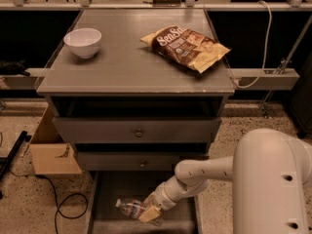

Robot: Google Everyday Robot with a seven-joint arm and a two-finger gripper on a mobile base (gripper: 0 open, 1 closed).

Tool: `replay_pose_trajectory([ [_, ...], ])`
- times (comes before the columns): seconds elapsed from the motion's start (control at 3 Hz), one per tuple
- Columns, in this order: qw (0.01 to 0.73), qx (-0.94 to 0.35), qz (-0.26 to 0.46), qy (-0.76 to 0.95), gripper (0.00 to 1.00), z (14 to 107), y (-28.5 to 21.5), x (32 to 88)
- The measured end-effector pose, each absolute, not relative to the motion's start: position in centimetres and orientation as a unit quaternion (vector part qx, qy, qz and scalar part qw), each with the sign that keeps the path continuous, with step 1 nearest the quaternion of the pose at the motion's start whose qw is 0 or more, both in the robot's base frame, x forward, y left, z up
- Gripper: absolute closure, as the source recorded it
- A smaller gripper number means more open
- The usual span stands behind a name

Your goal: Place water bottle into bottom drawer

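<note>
One grey table (122,67) at centre, the biggest thing in view, with three drawers in its front. One white arm (263,179), bulky at lower right, reaching left and down toward the foot of the table.

One bottom drawer (109,191), lowest of the three, pulled out and open, showing a flat grey floor between side walls. Two upper drawers (139,129), stacked one over the other above it, each with one small round knob at its middle.

One cardboard box (51,147) on the floor, just beside the table's left side. One chip bag (187,47), brown and yellow, lying flat on the right half of the table. One white bowl (83,42), upright on the left half, well apart from the bag. One black cable (63,206), looping over the speckled floor at lower left.

One end effector (148,209) at the arm's tip, low within the open bottom drawer, clamped on the bottle. One bottle (130,207), clear with a white cap, held on its side, cap pointing left, between the drawer's walls and over its floor. Cannot tell whether touching that floor or hanging just above it.
</note>
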State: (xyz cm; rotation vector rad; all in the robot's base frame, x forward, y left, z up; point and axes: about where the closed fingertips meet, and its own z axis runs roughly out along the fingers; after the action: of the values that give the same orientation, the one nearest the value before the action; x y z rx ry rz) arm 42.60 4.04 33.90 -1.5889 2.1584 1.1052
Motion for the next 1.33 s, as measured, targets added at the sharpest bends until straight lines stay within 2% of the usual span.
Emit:
replay_pose_trajectory([
  [0.33,0.126,-0.541,0.382,0.739,1.00,33.9,4.3,41.9],
  [1.0,0.209,-0.509,0.356,0.755,1.00,34.2,4.3,40.4],
  [1.33,0.209,-0.509,0.356,0.755,1.00,34.2,4.3,40.4],
])
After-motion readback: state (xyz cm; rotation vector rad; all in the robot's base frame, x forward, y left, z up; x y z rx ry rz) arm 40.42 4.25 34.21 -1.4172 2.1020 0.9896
